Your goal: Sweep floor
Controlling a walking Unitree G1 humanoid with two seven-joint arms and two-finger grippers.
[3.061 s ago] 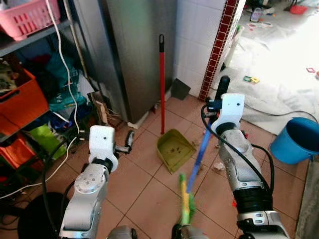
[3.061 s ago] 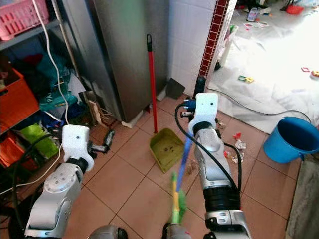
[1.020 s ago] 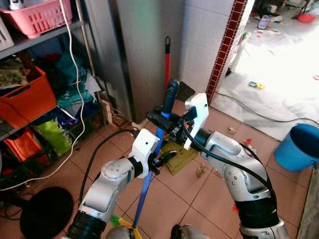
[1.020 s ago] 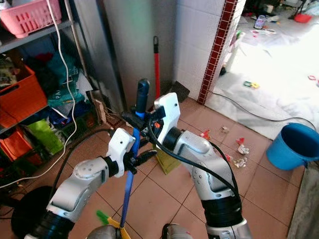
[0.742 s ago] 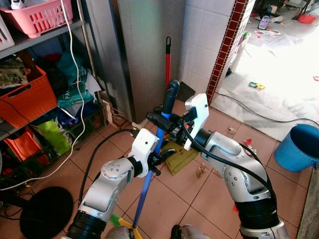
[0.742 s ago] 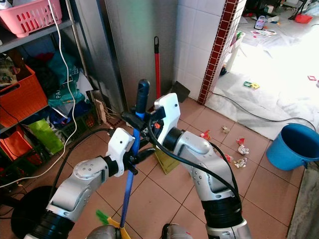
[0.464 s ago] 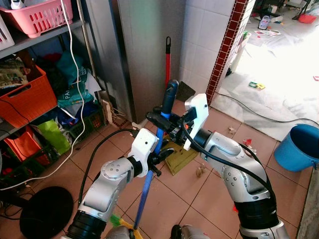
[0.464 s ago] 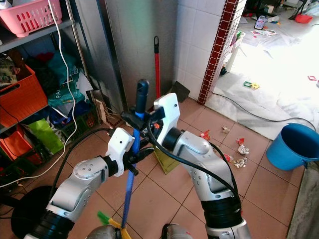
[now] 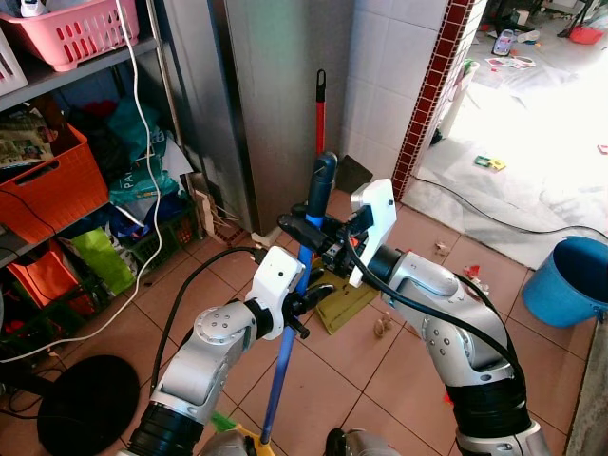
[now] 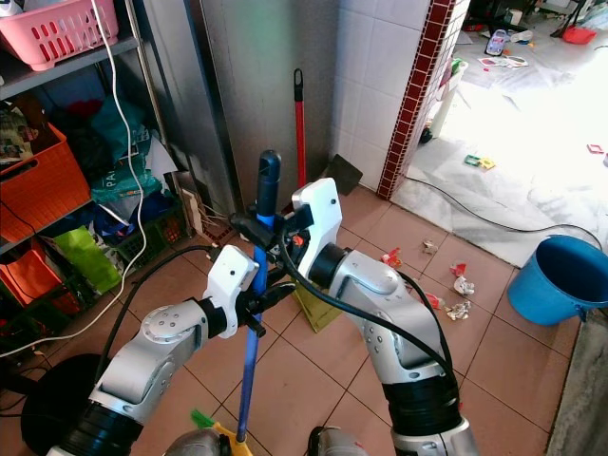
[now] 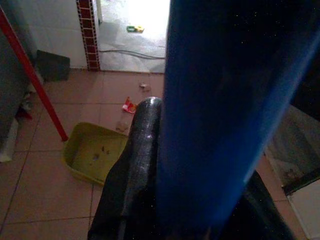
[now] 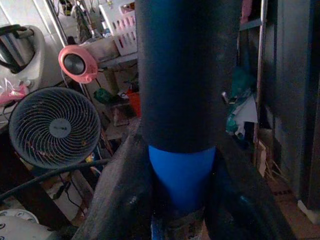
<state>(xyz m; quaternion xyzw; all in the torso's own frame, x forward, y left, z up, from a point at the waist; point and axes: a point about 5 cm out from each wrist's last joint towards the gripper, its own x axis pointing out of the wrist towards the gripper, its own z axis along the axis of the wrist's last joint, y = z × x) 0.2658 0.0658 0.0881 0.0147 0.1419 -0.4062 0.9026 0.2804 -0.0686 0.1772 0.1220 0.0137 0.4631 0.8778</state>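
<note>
The broom [image 9: 285, 356] stands upright before the robot, with the right gripper [image 9: 302, 231] jaws clamped near its black top and the left gripper [image 9: 306, 296] jaws clamped lower. Scraps [image 10: 456, 285] lie on the floor [image 9: 380, 370] beside the green dustpan [image 9: 344, 296], so the sweeping seems hardly begun.

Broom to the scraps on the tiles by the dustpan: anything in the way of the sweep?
Nothing visible blocks it. Both grippers, left and right, clamp the blue broom. The scraps lie on open tile to the robot's right of the green dustpan, with the blue bucket farther right.
</note>
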